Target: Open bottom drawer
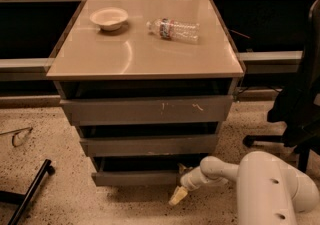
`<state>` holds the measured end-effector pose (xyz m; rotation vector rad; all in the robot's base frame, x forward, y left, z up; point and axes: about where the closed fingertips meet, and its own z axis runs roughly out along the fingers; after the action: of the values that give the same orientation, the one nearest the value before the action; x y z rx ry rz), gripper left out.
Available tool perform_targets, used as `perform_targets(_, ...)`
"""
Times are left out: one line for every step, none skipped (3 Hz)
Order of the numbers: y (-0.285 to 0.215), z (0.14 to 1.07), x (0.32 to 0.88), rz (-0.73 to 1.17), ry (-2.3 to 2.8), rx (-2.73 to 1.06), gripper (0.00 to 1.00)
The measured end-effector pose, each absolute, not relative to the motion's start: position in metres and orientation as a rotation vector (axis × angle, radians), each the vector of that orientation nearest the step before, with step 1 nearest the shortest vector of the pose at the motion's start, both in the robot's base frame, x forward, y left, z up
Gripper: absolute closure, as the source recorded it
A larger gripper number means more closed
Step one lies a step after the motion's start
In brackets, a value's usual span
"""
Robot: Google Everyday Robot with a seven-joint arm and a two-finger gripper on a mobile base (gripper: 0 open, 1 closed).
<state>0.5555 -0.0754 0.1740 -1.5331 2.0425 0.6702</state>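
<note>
The bottom drawer point(132, 177) is the lowest grey front of the tan-topped cabinet point(140, 56). It stands slightly out, with a dark gap above it. My gripper point(179, 189) is low at the drawer's right end, near the floor, at the tip of my white arm point(265, 184), which reaches in from the lower right. A cream-coloured tip points down-left just below the drawer's right corner. Whether the gripper touches the drawer front cannot be told.
Above are the middle grey front point(147, 145) and the widest front with white scratches point(145, 110). A white bowl point(109, 18) and a plastic bottle point(173, 29) lie on the top. A black chair point(300, 109) stands at right; a black bar point(27, 191) lies on the floor at left.
</note>
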Motion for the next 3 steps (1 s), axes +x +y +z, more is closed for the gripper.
perform_targets(-0.078, 0.19, 0.517, 0.644, 2.054, -1.472, 0.0)
perform_targets(-0.088, 0.196, 0.451, 0.657, 2.069, -1.375, 0.0)
perform_targets(-0.087, 0.191, 0.446, 0.678, 2.072, -1.371, 0.0)
